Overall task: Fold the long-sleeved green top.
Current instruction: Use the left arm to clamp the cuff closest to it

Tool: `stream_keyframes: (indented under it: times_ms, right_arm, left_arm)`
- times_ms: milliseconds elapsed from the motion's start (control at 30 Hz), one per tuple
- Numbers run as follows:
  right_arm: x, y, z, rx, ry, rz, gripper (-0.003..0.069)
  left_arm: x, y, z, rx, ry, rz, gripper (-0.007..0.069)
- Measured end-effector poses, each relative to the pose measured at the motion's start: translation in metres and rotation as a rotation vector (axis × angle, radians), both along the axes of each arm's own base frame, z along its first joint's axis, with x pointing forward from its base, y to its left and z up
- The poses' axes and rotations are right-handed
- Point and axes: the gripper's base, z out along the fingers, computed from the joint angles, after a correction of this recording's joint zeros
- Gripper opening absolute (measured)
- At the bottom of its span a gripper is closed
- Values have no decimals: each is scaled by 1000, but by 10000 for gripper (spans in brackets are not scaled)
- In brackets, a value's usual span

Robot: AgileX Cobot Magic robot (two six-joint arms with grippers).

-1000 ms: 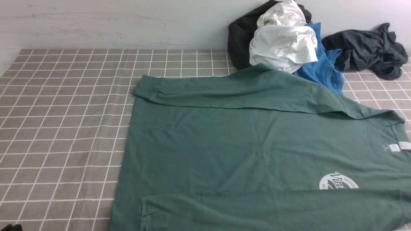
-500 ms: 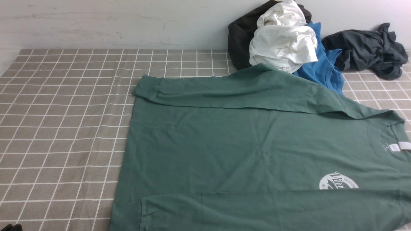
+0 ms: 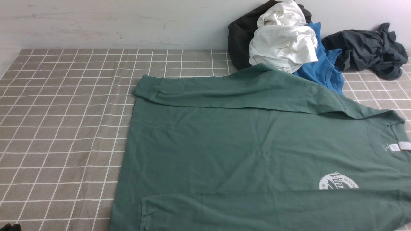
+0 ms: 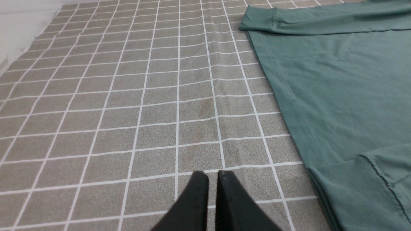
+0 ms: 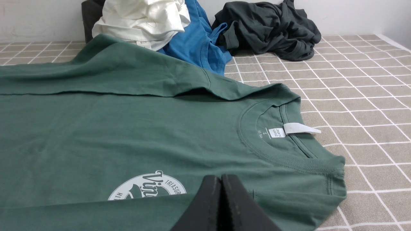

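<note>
Found left gripper (image 4: 210,175) pinched shut, empty, left of green top (image 4: 337,89); found right gripper (image 5: 221,178) pinched shut, empty, over its near sleeve (image 5: 80,215).

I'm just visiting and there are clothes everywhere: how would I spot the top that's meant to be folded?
On the grey-brown checked tablecloth, find the heap of crumpled clothes by the white wall. Just in front lies the large muted-green long-sleeved top, spread flat with sleeves folded in; only it carries a round white chest logo.

Green long-sleeved top (image 3: 244,144) flat, logo side up, neck to right, both sleeves folded across body.
</note>
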Motion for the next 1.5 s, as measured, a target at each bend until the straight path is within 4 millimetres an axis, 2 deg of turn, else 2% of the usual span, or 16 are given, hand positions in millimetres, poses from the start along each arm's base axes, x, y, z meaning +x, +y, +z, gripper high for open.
stream_keyframes:
  times_ms: [200, 367, 533, 633, 733, 800, 833, 900, 967, 1033, 1133, 1167, 1267, 1300, 1367, 1500]
  right_arm:
    - [1, 0, 4, 0, -49, 0, -8]
    - [1, 0, 28, -6, -321, -4, -8]
    - [-4, -1, 49, 51, -564, -4, -8]
    - [-11, -3, 62, 179, -733, -2, -8]
    - [-14, -3, 69, 195, -790, 0, -8]
    - [-18, -1, 99, 152, -805, 14, -8]
    - [-18, -1, 102, 143, -805, 17, -8]
    - [-19, 2, 142, 84, -784, 30, -8]
    - [-15, 2, 169, 40, -728, 30, -8]
    - [-3, 1, 193, 18, -600, 13, -8]
    - [16, -2, 202, 22, -405, -11, -8]
    - [31, -4, 198, 26, -256, -17, -8]
    - [60, -3, 172, 41, 85, -2, -8]
    - [63, -2, 168, 40, 131, 0, -8]
    - [78, 6, 142, 46, 394, 68, -8]
    - [98, 23, 110, 0, 688, 222, -8]
  left_arm:
    - [3, 1, 13, 6, -160, 15, 23]
    - [3, 4, 38, 3, -435, 43, 23]
    - [-1, 6, 55, -48, -618, 61, 23]
    - [-8, 7, 69, -202, -785, 57, 23]
    - [-12, 7, 85, -259, -827, 42, 23]
    - [-19, 6, 129, -279, -813, 28, 8]
    - [-19, 5, 136, -279, -806, 26, 4]
    - [-18, 4, 178, -243, -745, 24, -6]
    - [-12, 3, 207, -205, -674, 24, -8]
    - [9, 2, 221, -165, -524, 26, -8]
    - [36, 0, 220, -170, -318, 22, -8]
    - [55, -3, 209, -200, -144, 13, -8]
    - [86, -10, 179, -249, 177, -21, -7]
    - [87, -11, 177, -250, 196, -28, -7]
    - [105, -18, 153, -244, 411, -89, -7]
    - [130, -31, 118, -271, 693, -234, 17]
